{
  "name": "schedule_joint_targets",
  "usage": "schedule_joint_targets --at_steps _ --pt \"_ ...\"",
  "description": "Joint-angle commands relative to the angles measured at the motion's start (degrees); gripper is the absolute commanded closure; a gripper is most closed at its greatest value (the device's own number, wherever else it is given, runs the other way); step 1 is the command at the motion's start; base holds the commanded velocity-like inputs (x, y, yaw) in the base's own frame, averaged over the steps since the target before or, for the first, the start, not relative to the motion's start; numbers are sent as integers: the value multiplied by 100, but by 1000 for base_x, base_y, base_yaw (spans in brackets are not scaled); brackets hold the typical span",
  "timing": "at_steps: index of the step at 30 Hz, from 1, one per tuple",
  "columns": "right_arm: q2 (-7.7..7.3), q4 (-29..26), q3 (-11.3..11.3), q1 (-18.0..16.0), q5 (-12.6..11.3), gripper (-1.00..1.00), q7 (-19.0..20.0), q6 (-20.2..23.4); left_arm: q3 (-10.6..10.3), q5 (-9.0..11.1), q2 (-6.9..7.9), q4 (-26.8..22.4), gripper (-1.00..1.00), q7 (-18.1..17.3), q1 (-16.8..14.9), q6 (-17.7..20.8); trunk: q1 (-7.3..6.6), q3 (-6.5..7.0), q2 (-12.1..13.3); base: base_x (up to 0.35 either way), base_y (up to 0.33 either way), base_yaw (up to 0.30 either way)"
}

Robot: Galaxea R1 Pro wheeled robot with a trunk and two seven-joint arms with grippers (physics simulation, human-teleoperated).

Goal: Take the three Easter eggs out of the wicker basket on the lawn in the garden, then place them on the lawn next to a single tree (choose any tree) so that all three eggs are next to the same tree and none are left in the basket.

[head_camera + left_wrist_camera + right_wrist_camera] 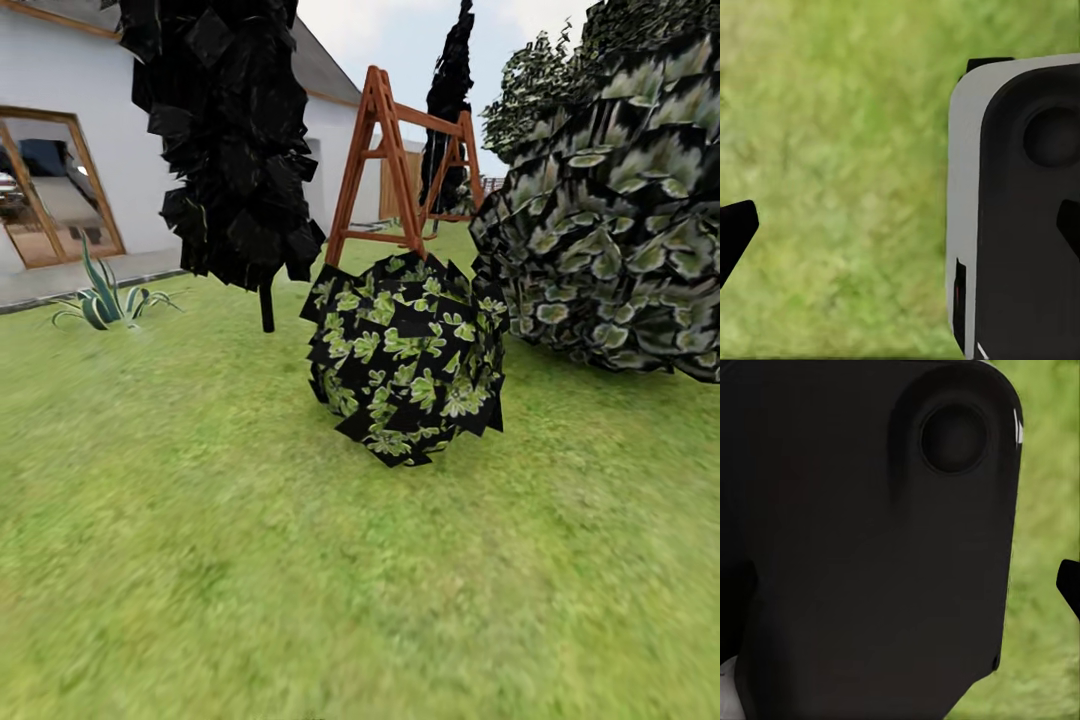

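One round leafy bush (405, 358), two dark trees (228, 130) and two wooden A-frames (385, 160) stand on the lawn (200, 540). Left fingertips (733, 234) spread over grass, empty; right fingers' state unclear.

Mottled green lawn (200, 560) spreads across the garden, carrying a round leafy bush (408, 360) at centre and a larger shrub (620, 230) just beside it. A dark tree (235, 150), a spiky plant (100, 298) and an orange-brown wooden frame (395, 165) stand farther back on the grass.

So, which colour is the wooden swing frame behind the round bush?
Reddish-brown, orange where lit; the swing frame shows best in the head view.
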Motion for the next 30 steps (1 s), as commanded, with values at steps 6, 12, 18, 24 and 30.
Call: schedule_joint_targets --at_steps 6,12,18,24,30 --pt "0 -4 -3 0 -1 -100 4 -14 -2 -3 4 4 -100 4 -3 -22 0 -22 -2 -1 123 261" --pt "0 -9 -3 -1 -1 -100 4 -15 -2 -3 7 4 -100 4 -3 -111 0 -41 -2 0 25 256" --pt "0 -12 -5 -1 -2 -100 4 -16 -1 -3 8 8 -100 4 -3 -195 0 -49 -2 108 103 90" --pt "0 -8 -5 0 -1 -100 4 -13 -1 -3 8 12 -100 4 -3 -208 0 -51 -2 203 184 28" --pt "0 -5 -6 2 -3 -100 4 -9 2 -3 8 12 -100 4 -3 -211 0 -67 -2 223 202 144"
